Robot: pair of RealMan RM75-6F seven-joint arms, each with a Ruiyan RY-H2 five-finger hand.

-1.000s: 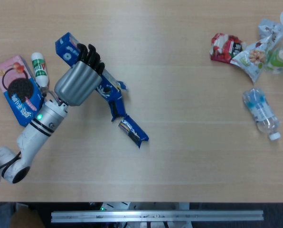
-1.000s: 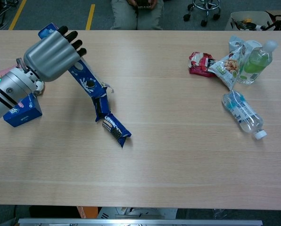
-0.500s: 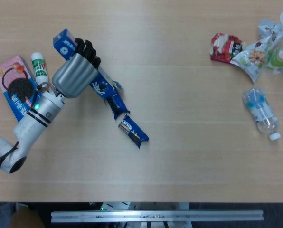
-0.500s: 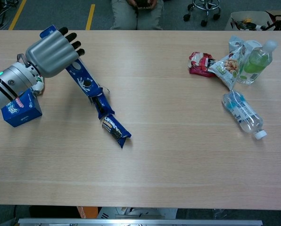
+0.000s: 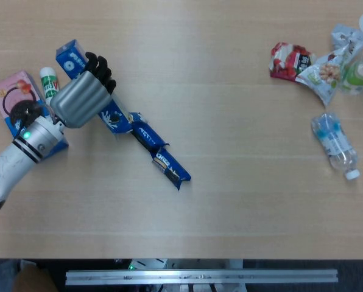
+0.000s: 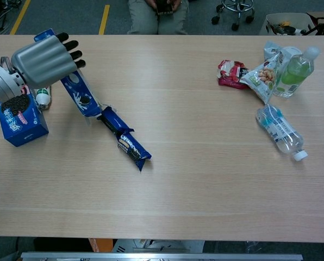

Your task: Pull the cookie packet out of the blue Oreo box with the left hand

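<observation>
My left hand (image 5: 78, 100) (image 6: 42, 60) grips the upper part of the blue Oreo box (image 5: 111, 115) (image 6: 78, 92) and holds it tilted, open end down toward the table. A dark blue cookie packet (image 5: 146, 137) (image 6: 114, 122) lies just outside the box's mouth. A second packet with the Oreo logo (image 5: 170, 169) (image 6: 133, 148) lies on the table right below it. Whether the first packet still touches the box is unclear. My right hand appears in neither view.
A pink and blue Oreo box (image 5: 17, 97) (image 6: 20, 117) and a white tube with a green label (image 5: 49, 82) stand at the left beside my arm. Snack bags (image 5: 291, 59), a green bottle (image 6: 295, 70) and a lying water bottle (image 5: 335, 143) sit at the far right.
My left hand has drawn the blue box to the left. A dark packet that was inside now lies exposed at the box's mouth; the logo packet stayed put.
</observation>
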